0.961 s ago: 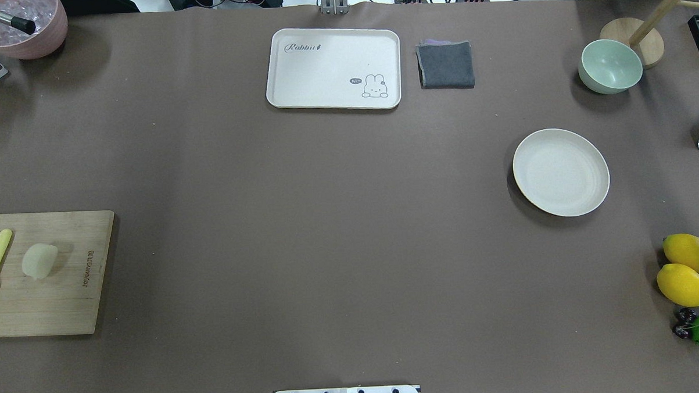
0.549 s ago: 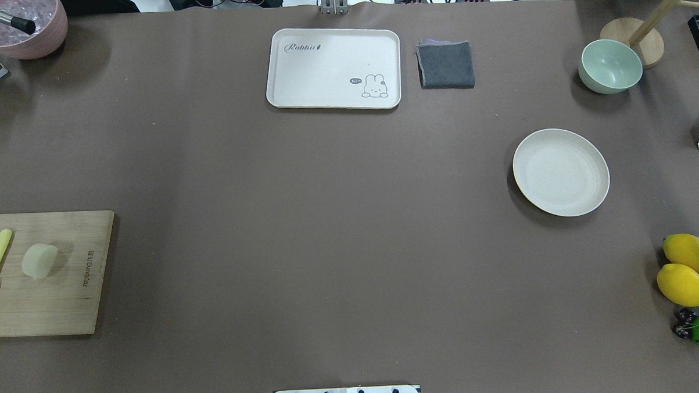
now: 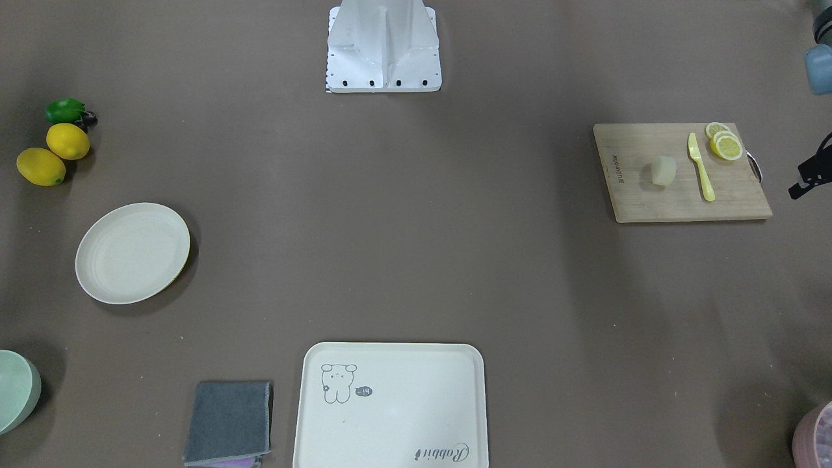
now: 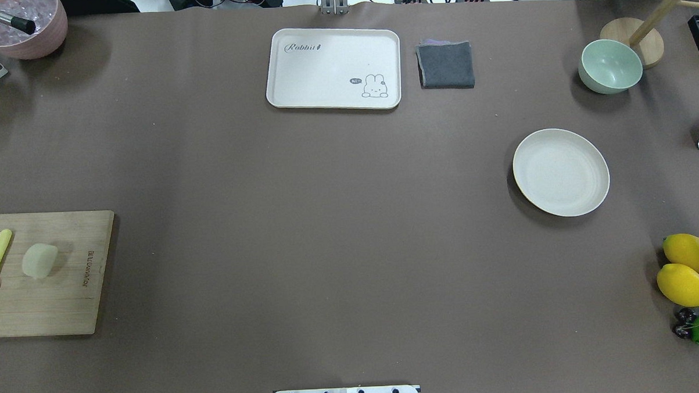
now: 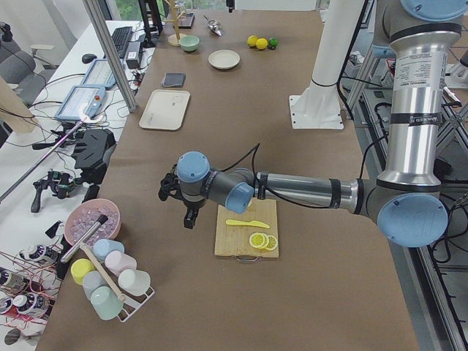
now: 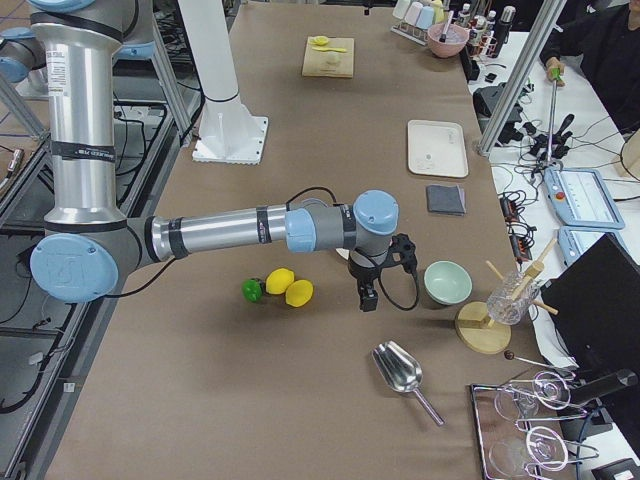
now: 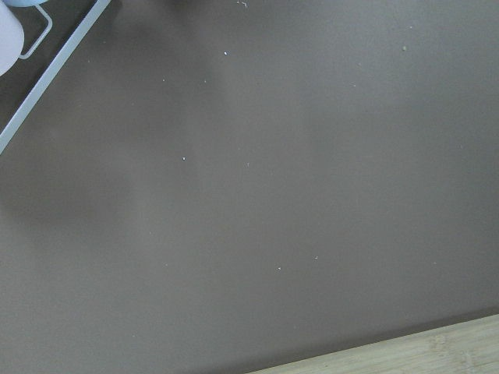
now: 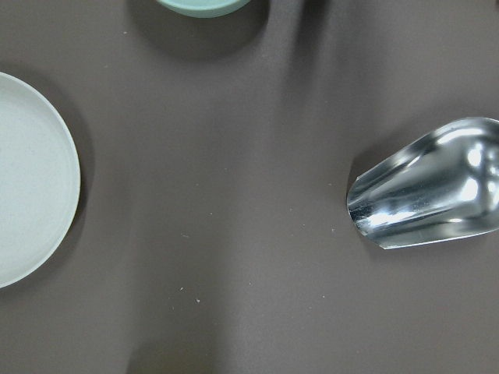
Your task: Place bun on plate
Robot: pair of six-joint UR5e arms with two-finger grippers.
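The bun (image 4: 39,260) lies loose on the cutting board (image 4: 56,300), not yet on the plate (image 4: 561,172). It is near the left gripper (image 5: 187,213), which hangs above bare table just off the board's outer end. From that gripper the bun sits past the lemon slices (image 3: 725,143) and the yellow knife (image 3: 701,166), toward the middle of the table. Its wrist camera sees only table, a sliver of board and a corner of the cup rack, so the bun is not under it. The jaws of this gripper are spread wide open. So are those of the right gripper (image 6: 368,290), which hovers just beside the plate, with the green bowl (image 8: 203,6) and the metal scoop (image 8: 429,187) also near it. The step in hand looks like the reach for the bun, most likely by the left arm. To do it well, the gripper should travel high enough to clear the slices and knife, then centre over the bun before descending straight down. Jaws set wide across the flat sides should give the surest hold. The bun looks soft, so a light squeeze will probably do, since a hard one could dent it. The plate is well apart from the left gripper, across the table, so the carry will be long or need a hand-over.
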